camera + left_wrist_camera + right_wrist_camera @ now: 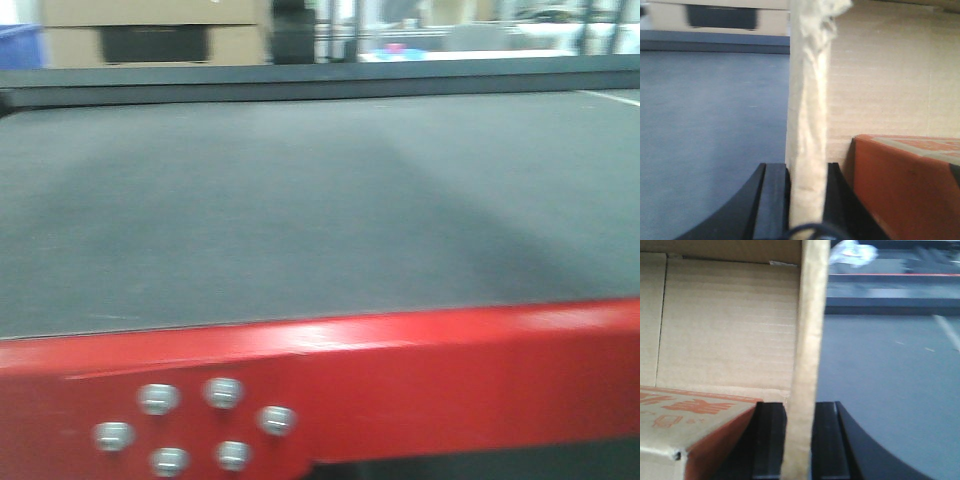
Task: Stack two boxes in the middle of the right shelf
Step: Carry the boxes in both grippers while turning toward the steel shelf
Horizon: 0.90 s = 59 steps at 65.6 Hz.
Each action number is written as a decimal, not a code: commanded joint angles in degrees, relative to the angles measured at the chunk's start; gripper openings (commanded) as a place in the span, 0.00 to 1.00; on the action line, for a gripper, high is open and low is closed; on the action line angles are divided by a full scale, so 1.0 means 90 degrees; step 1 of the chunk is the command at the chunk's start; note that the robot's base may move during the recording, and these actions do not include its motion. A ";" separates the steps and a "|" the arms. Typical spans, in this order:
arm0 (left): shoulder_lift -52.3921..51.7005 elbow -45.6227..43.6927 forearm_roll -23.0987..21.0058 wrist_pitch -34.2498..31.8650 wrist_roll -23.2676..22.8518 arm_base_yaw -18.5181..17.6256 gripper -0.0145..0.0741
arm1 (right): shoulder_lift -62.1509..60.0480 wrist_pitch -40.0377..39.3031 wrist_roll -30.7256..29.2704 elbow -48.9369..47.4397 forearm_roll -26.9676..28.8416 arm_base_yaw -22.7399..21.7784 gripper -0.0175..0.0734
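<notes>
We are holding the box (725,330), left jaws and right jaws clamped on its walls, aiming for level, matched travel.

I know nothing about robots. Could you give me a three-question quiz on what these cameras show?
1. True or false: the left gripper is shut on a wall of the cardboard box.
2. The front edge of the grey platform is: A blue, B red, C green.
3. Fill in: ___ bolts sit in that edge.
Key: 1 true; 2 B; 3 six.
</notes>
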 commanded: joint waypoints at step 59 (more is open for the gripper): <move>-0.0142 -0.0087 0.0236 -0.0048 -0.0034 0.0035 0.04 | -0.0073 -0.0107 0.0135 -0.0033 -0.0641 -0.0113 0.02</move>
